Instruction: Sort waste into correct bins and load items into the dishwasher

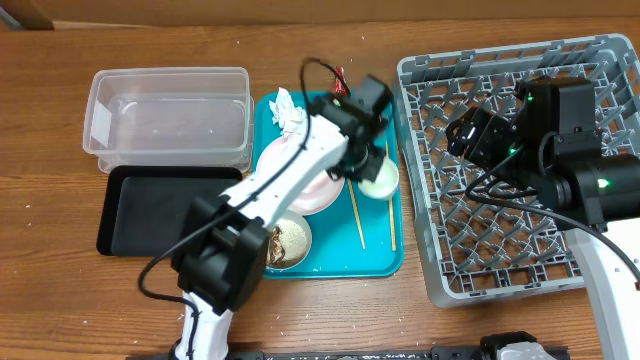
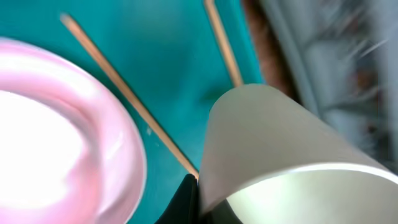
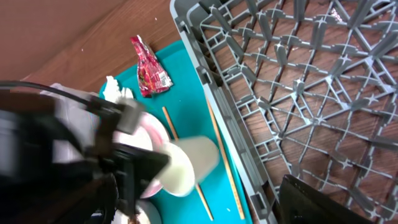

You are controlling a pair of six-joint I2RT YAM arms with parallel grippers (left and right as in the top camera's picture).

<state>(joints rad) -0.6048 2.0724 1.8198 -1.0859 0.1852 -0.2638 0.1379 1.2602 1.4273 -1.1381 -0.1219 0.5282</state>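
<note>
Wooden worktop (image 1: 60,290) carries a teal tray (image 1: 375,255) in the middle, and the grey dish rack (image 1: 418,200) stands just at its right. The left pincer (image 1: 366,168) is closed tight on the small white cup (image 1: 382,182), which is tilted over the tray beside the pink plate (image 1: 325,195) and the chopsticks (image 1: 356,220). To do this well, I think the cup must rise above the rack wall before going right, without pushing the chopsticks. The right pincer (image 1: 460,135) hangs wide and empty over the rack.

White left arm (image 1: 290,170), black joints, cable (image 1: 318,66)
</note>
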